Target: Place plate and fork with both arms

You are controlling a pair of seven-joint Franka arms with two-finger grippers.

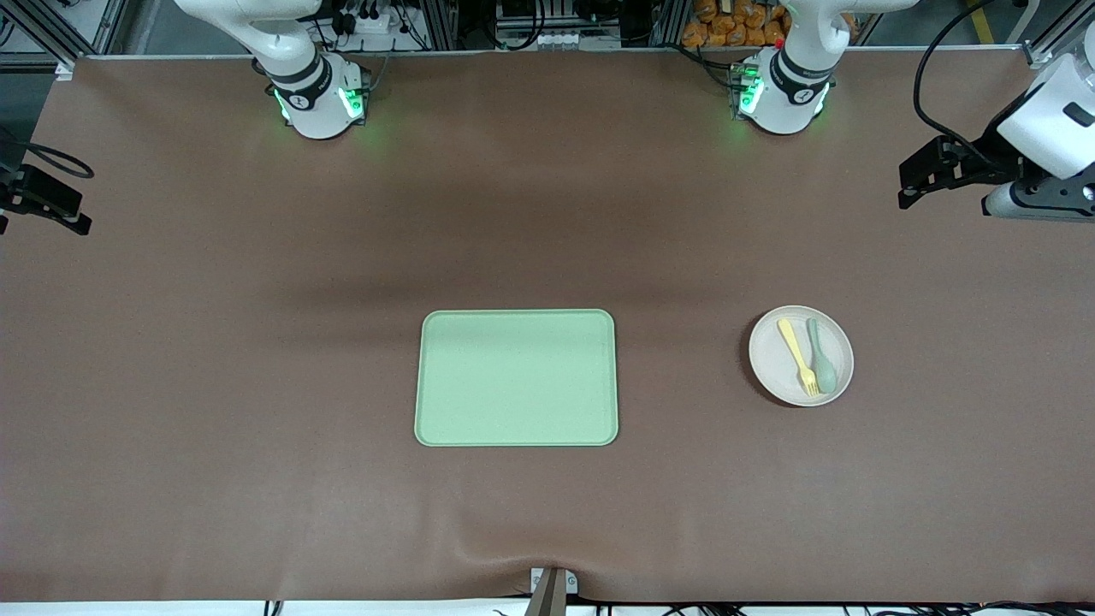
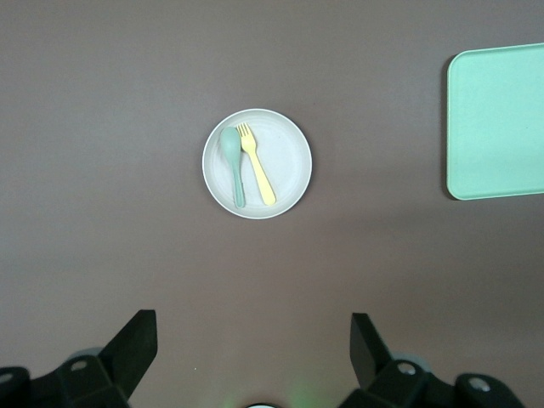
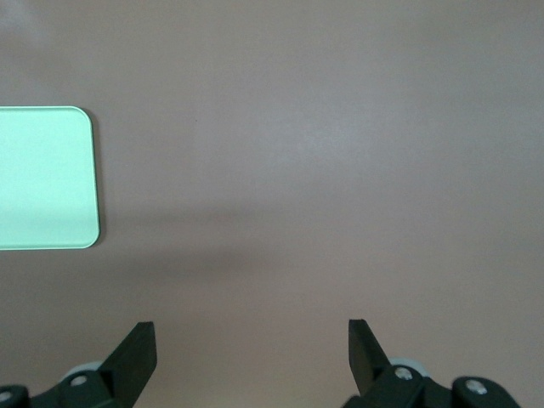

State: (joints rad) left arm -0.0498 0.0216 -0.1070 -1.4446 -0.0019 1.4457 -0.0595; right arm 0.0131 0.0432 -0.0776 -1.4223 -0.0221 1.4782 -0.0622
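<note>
The off-white plate [image 1: 772, 359] lies on the brown table toward the left arm's end, beside the tray. The pale-yellow fork [image 1: 797, 355] lies in it next to a grey-green spoon [image 1: 823, 359]. The left wrist view shows the plate [image 2: 289, 153], fork [image 2: 257, 163] and spoon [image 2: 234, 161] from high above. My left gripper [image 1: 908, 184] hangs open and empty over the table's left-arm end, well away from the plate; its jaws [image 2: 253, 340] stand wide. My right gripper [image 1: 75, 214] hangs open and empty over the right-arm end, its jaws [image 3: 252, 344] wide over bare table.
A rectangular light-green tray [image 1: 517, 377] lies empty mid-table, nearer the front camera than the arm bases. It also shows in the left wrist view [image 2: 501, 119] and the right wrist view [image 3: 42, 178]. A clamp [image 1: 552, 590] sits at the table's front edge.
</note>
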